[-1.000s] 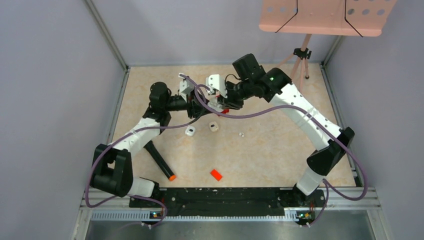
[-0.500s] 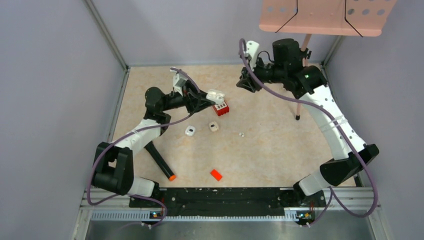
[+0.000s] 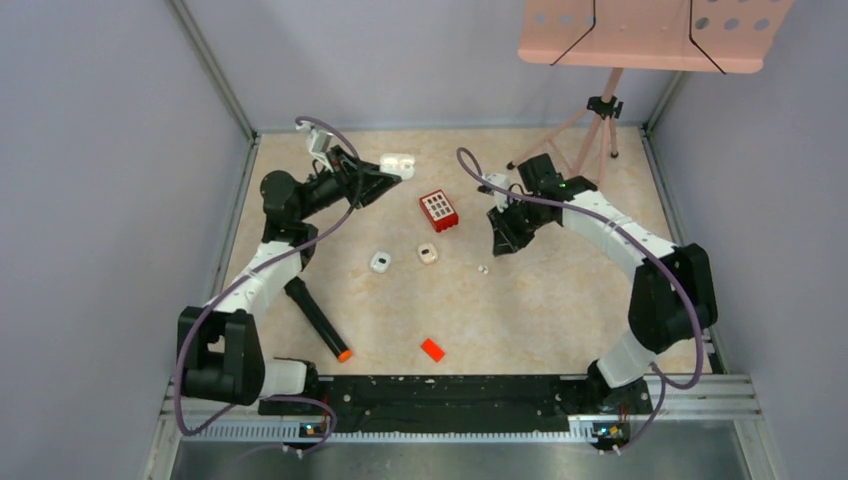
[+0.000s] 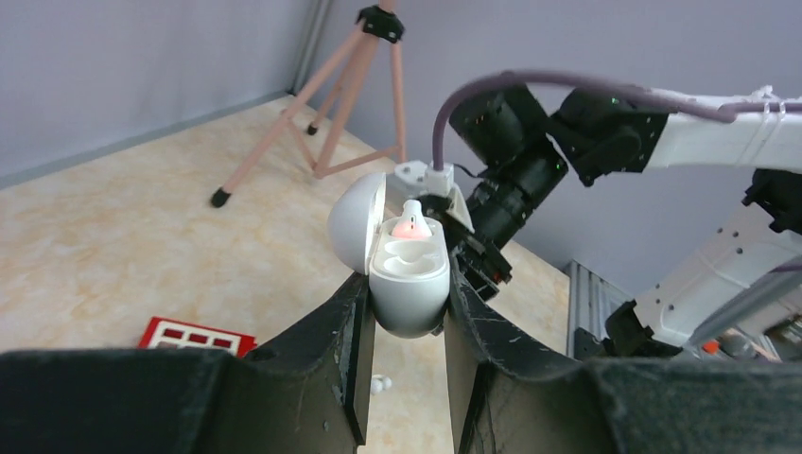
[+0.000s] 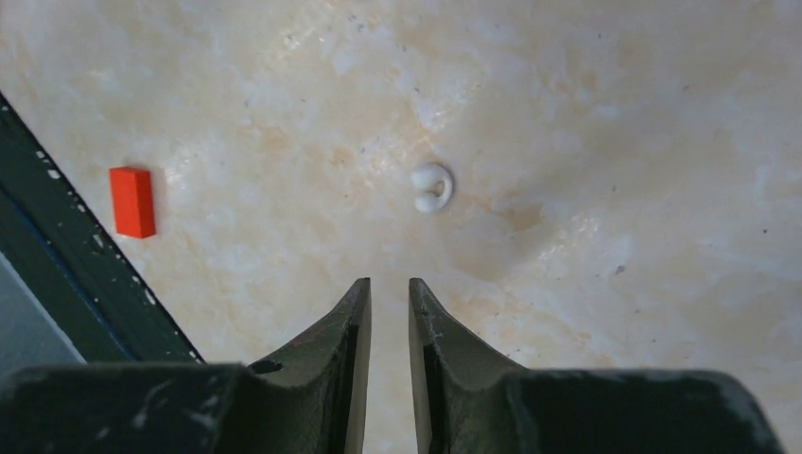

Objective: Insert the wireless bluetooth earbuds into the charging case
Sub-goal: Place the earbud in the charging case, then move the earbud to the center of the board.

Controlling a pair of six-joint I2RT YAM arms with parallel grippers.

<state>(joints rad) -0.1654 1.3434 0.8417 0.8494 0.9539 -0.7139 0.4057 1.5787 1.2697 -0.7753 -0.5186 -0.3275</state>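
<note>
My left gripper (image 4: 407, 284) is shut on the white charging case (image 4: 409, 284), held above the back left of the table (image 3: 397, 163). The case's lid (image 4: 355, 222) stands open. One white earbud (image 4: 409, 219) sits in a well, glowing pink. Another tiny white earbud (image 5: 433, 186) lies on the table (image 3: 482, 268). My right gripper (image 5: 389, 284) hovers just short of it (image 3: 498, 246), pointing down. Its jaws stand a narrow gap apart, with nothing between them. The loose earbud also shows below the case (image 4: 378, 384).
A red block (image 3: 438, 210) sits between the arms. Two small white objects (image 3: 380, 262) (image 3: 427, 253) lie near the middle. An orange-red chip (image 3: 432, 349) and a black marker (image 3: 318, 320) lie near the front. A pink tripod (image 3: 600, 110) stands at the back right.
My right arm swung from the back down to the table beside the loose earbud, jaws narrowing. The left gripper carried the open case back and left, away from the red block.
</note>
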